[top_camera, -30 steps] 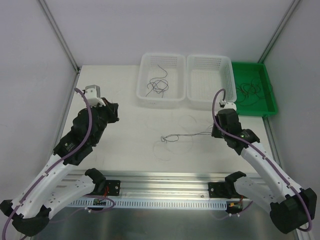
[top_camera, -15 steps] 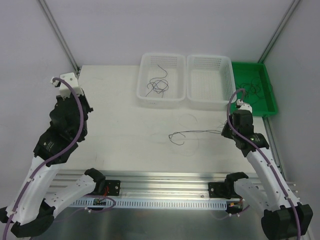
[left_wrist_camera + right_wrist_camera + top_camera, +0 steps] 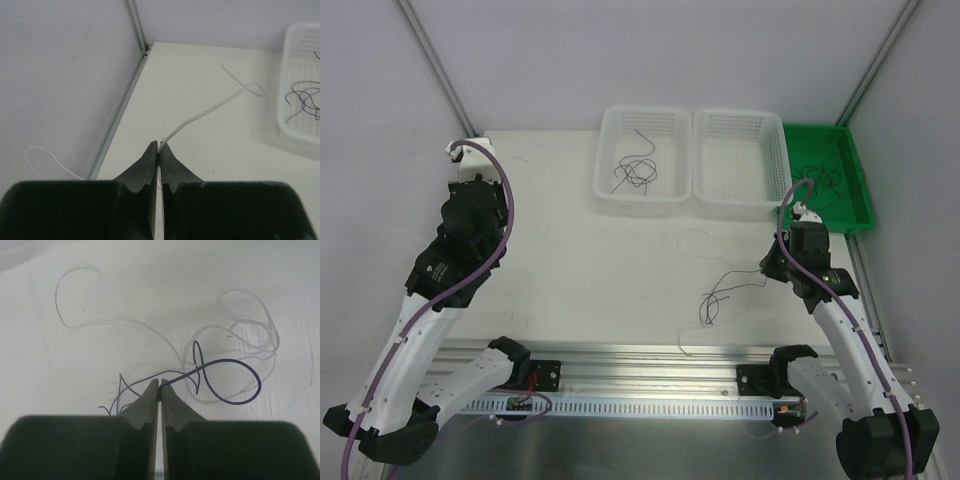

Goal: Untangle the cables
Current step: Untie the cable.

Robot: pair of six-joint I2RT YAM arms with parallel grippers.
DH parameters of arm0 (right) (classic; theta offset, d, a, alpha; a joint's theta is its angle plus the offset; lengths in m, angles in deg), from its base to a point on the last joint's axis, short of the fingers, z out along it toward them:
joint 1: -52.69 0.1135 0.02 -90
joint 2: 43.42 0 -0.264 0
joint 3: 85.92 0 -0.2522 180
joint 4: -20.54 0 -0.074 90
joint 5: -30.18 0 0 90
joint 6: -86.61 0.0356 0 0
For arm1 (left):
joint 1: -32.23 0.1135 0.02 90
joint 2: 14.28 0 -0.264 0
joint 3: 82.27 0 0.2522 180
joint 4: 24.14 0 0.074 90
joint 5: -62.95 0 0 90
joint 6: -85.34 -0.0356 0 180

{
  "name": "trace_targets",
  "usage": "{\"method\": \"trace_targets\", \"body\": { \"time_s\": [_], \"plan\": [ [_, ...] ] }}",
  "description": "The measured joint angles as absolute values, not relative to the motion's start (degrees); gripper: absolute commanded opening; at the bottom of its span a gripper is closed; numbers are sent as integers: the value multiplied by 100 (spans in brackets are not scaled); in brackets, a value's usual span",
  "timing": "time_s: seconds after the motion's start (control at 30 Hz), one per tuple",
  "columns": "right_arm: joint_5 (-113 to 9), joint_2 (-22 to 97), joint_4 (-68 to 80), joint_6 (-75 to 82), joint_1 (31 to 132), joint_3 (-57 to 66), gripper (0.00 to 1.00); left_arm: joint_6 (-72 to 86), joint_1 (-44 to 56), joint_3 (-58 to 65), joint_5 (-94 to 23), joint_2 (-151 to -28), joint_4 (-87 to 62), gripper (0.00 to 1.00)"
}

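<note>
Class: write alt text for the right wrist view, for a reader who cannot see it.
The right pincer is shut on a thin dark cable that curls into a loop ahead of it. Pale cables lie curled on the white table.

A robotics lab cell: plain grey enclosure walls (image 3: 620,50), aluminium rail (image 3: 650,385), white table (image 3: 580,260).

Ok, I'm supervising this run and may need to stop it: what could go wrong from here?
The dark cable clamped in the right gripper crosses pale loops; pulling may drag or tighten them. The left gripper pinches the white wire only at its very fingertips, so it could slip out.
</note>
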State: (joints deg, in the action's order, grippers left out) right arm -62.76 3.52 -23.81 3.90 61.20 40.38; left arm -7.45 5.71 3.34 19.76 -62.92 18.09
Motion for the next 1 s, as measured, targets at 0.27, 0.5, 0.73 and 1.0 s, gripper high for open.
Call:
{"method": "trace_targets", "body": {
  "time_s": [0.27, 0.5, 0.73, 1.0],
  "plan": [
    [-5699, 931, -2158, 388, 6682, 4163, 42, -24, 571, 109, 555, -6288, 1925, 0],
    [-5375, 1353, -1944, 257, 7451, 4193, 70, 496, 571, 330, -581, -6356, 1949, 0],
    [-4665, 706, -1411, -69, 8308, 4084, 80, 1146, 571, 415, -1818, -6408, 1908, 0],
    [-4553, 861, -1269, -287, 9088, 2890, 85, 1862, 568, 65, -2824, -6517, 1910, 0]
  ]
}}
